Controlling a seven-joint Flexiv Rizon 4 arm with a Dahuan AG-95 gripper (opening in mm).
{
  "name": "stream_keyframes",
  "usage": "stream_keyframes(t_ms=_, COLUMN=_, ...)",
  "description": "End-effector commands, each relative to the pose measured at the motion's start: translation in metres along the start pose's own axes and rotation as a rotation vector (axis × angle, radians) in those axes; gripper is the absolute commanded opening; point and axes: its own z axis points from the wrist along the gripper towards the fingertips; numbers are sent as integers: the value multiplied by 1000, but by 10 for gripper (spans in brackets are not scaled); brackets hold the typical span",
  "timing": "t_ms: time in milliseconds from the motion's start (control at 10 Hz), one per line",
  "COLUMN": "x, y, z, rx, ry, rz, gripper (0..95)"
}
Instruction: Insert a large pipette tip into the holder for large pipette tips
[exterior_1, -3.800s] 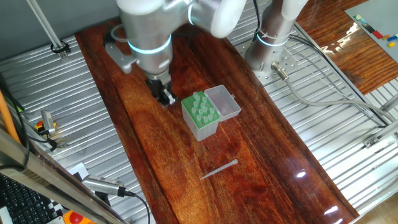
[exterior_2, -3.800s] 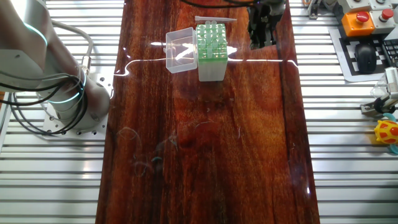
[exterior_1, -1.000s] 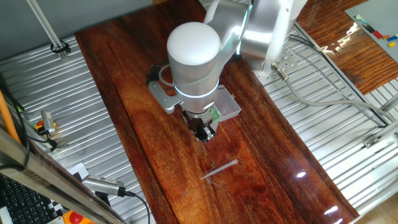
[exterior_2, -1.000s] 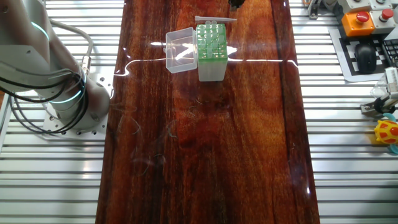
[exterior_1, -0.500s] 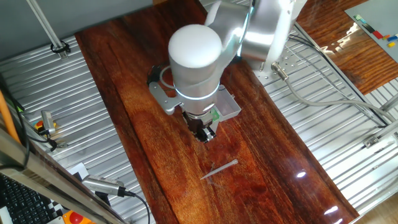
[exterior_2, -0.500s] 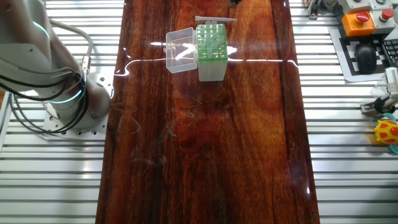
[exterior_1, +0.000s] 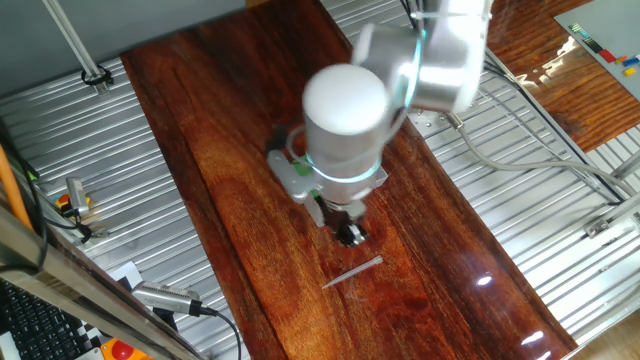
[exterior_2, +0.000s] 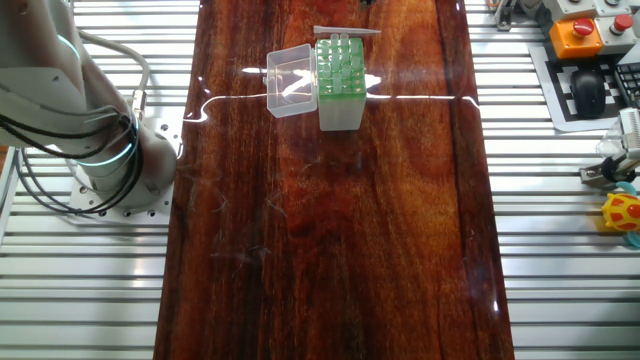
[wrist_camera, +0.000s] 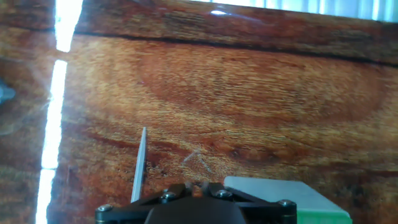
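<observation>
The large pipette tip (exterior_1: 352, 272) lies flat on the dark wooden table, thin and whitish. It also shows at the table's far end in the other fixed view (exterior_2: 346, 32). My gripper (exterior_1: 350, 236) hangs just above and behind it, not touching. In the hand view the pipette tip (wrist_camera: 140, 163) lies left of my gripper (wrist_camera: 189, 185), whose jaws stand close together with nothing between them. The pale green holder (exterior_2: 338, 84) stands upright with its clear lid (exterior_2: 290, 80) folded open beside it. Its corner (wrist_camera: 273, 198) shows at the lower right of the hand view. The arm hides most of it in one fixed view.
The arm's base (exterior_2: 110, 150) stands on the ribbed metal bench left of the wooden board. A keyboard and an orange button box (exterior_2: 580, 35) lie off the board at the right. Cables (exterior_1: 520, 160) run along the bench beside the board.
The arm has moved from over the holder toward the table's near side. The gripper now hangs closer to the lying pipette tip. Tip and holder have not moved.
</observation>
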Motion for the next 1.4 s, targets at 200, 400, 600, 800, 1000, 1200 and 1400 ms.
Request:
stream_keyframes(t_ms=200, x=5, y=4, z=5, rx=14, ry=-17, rz=-18, gripper=190)
stream_keyframes(t_ms=400, x=5, y=4, z=5, rx=8, ry=0, rz=-75, gripper=190)
stream_keyframes(t_ms=600, x=5, y=4, z=5, rx=6, ry=-2, rz=-74, gripper=380)
stream_keyframes(t_ms=800, x=4, y=13, z=17, rx=4, ry=2, rz=-48, gripper=380)
stream_keyframes(t_ms=1000, x=9, y=27, z=37, rx=7, ry=4, rz=-20, gripper=380)
stream_keyframes(t_ms=1200, x=13, y=35, z=60, rx=5, ry=-6, rz=-8, gripper=380)
stream_keyframes(t_ms=1400, x=14, y=35, z=63, rx=6, ry=-7, rz=-8, gripper=380)
